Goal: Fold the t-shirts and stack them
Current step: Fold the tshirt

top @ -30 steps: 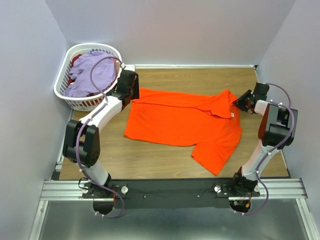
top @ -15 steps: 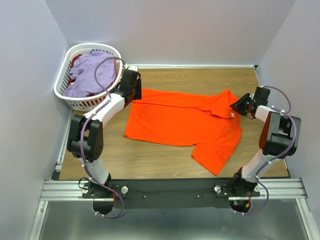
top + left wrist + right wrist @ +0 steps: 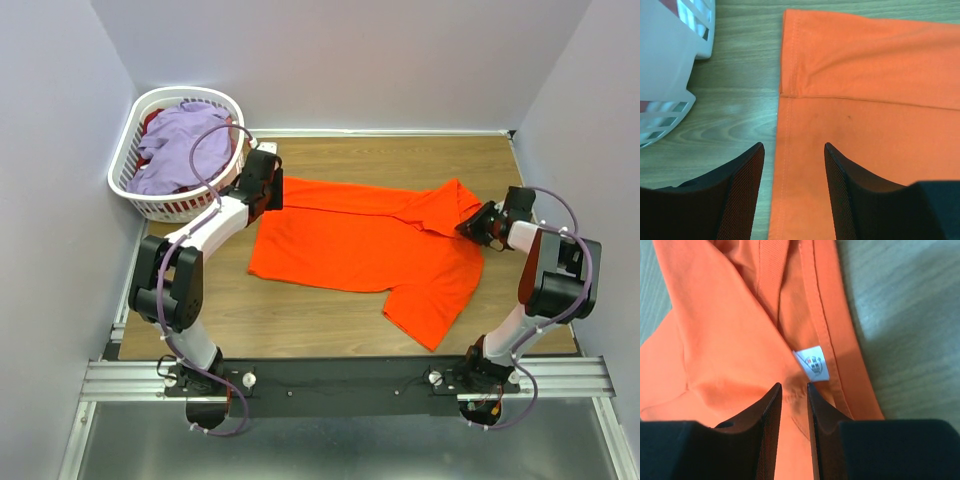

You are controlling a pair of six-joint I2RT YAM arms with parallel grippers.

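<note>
Slippage looms: right claw [image 3: 794, 387] at 3 o'clock hovers slightly open over orange shirt [image 3: 360, 240], left claw [image 3: 793, 147] gaping at 9 o'clock.

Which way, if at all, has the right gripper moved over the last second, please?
Yes. The right gripper has moved away from the table's far edge, toward the near side and slightly left, onto the orange t-shirt collar.
</note>
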